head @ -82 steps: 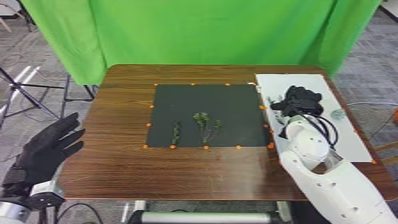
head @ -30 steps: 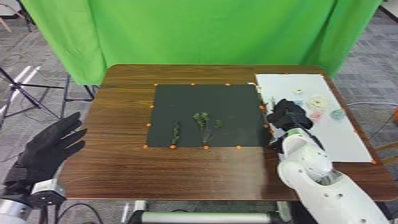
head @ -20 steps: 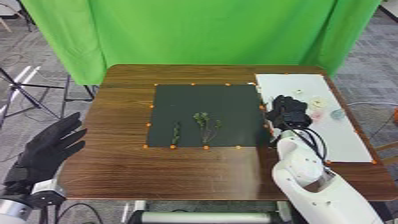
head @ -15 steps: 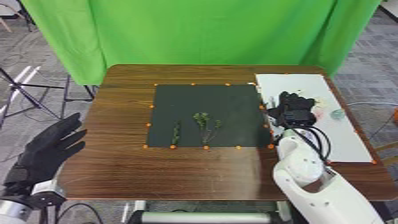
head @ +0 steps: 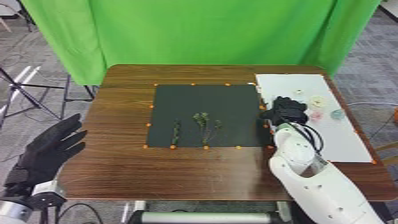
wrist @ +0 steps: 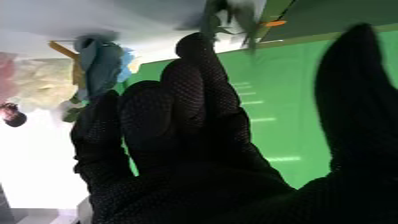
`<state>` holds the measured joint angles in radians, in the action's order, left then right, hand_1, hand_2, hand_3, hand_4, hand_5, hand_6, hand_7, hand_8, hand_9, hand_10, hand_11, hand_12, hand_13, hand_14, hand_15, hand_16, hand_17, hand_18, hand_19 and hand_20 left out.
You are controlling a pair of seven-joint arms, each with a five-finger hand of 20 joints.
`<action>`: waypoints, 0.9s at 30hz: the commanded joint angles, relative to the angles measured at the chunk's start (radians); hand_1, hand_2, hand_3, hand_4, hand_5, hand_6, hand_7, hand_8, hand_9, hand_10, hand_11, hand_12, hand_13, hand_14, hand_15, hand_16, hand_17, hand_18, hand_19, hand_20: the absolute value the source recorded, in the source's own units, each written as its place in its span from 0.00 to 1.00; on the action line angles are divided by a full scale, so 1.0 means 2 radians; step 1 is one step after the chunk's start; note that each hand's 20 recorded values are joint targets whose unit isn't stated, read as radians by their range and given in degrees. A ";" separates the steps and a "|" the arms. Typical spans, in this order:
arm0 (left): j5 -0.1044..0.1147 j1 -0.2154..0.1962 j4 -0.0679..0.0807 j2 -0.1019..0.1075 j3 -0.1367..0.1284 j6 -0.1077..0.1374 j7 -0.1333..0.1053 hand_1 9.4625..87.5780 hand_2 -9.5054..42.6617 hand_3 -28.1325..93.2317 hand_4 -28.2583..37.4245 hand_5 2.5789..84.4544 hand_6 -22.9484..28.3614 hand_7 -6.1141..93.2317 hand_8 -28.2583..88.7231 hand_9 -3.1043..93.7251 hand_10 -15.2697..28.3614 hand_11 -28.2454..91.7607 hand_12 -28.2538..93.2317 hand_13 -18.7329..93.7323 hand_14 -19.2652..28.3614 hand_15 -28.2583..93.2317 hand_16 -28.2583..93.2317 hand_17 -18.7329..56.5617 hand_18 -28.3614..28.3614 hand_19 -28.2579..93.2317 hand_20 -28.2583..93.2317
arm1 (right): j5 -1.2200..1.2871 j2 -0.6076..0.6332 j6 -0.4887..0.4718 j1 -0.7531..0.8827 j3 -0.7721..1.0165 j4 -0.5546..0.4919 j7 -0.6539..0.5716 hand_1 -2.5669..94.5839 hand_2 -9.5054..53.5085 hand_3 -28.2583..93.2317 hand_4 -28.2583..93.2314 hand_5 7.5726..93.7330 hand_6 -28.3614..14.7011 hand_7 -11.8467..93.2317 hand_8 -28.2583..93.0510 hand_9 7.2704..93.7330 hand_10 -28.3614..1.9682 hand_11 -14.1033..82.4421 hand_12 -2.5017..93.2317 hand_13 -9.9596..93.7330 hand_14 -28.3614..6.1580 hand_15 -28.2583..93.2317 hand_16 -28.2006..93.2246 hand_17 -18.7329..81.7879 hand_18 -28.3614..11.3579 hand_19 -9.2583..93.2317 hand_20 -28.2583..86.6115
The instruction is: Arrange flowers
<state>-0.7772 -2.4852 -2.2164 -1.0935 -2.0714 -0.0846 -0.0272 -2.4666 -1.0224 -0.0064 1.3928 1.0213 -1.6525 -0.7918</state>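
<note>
Over the left edge of the white sheet (head: 348, 142), my right hand (head: 286, 111) is held palm down in the head view. In the right wrist view that hand (wrist: 178, 167) is open, its thumb well apart from relaxed fingers. A blurred green sprig (wrist: 233, 17) shows beyond the fingertips, not clearly touching them. Beside the hand on the sheet lie a cream flower (head: 317, 101), a pink one (head: 315, 116), a teal one (head: 338, 114) and a small white one (head: 298, 92). Leafy green stems (head: 202, 120) and a narrow sprig (head: 177, 131) lie on the dark mat (head: 187, 102). My left hand (head: 40, 152) is open off the table's left side.
Orange dots edge the mat and the sheet on the brown wooden table (head: 115, 165). A green curtain (head: 213, 32) hangs behind the table. A tripod (head: 31, 97) stands on the floor at the left.
My right hand has edged slightly left and lower, uncovering more of the cream and pink flowers. The left hand and the greenery on the mat have stayed put.
</note>
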 commanded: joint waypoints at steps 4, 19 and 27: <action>0.001 -0.004 -0.001 -0.005 0.000 -0.001 0.004 0.19 0.09 0.80 0.04 0.29 0.48 0.25 0.16 0.24 0.57 0.35 0.39 0.30 0.66 0.39 0.29 0.11 0.80 0.51 0.32 | -0.009 -0.006 -0.036 0.002 -0.013 0.004 0.002 0.36 0.00 0.90 0.00 0.58 0.59 0.60 0.18 0.61 0.49 0.82 0.55 0.66 0.45 0.92 0.54 0.39 0.11 0.87 0.76; 0.002 -0.006 -0.002 -0.005 0.000 0.000 0.002 0.19 0.10 0.80 0.04 0.29 0.48 0.24 0.16 0.24 0.57 0.35 0.39 0.30 0.66 0.39 0.29 0.11 0.80 0.51 0.32 | 0.038 -0.006 0.012 0.037 0.010 -0.011 0.053 0.49 0.00 0.92 0.03 0.71 0.66 0.66 0.38 0.78 0.60 0.78 0.67 0.76 0.52 0.93 0.57 0.44 0.12 0.90 0.76; 0.001 -0.006 -0.002 -0.007 -0.001 -0.001 0.003 0.19 0.10 0.81 0.04 0.29 0.48 0.24 0.16 0.24 0.57 0.35 0.39 0.30 0.66 0.40 0.29 0.11 0.80 0.52 0.32 | 0.097 -0.008 0.073 0.061 0.044 -0.070 0.058 0.47 0.00 0.93 0.05 0.69 0.65 0.68 0.39 0.78 0.59 0.81 0.65 0.77 0.51 0.95 0.57 0.45 0.12 0.91 0.76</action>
<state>-0.7772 -2.4854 -2.2164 -1.0984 -2.0700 -0.0846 -0.0258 -2.3289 -1.0319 0.0957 1.4629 1.0790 -1.7104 -0.6925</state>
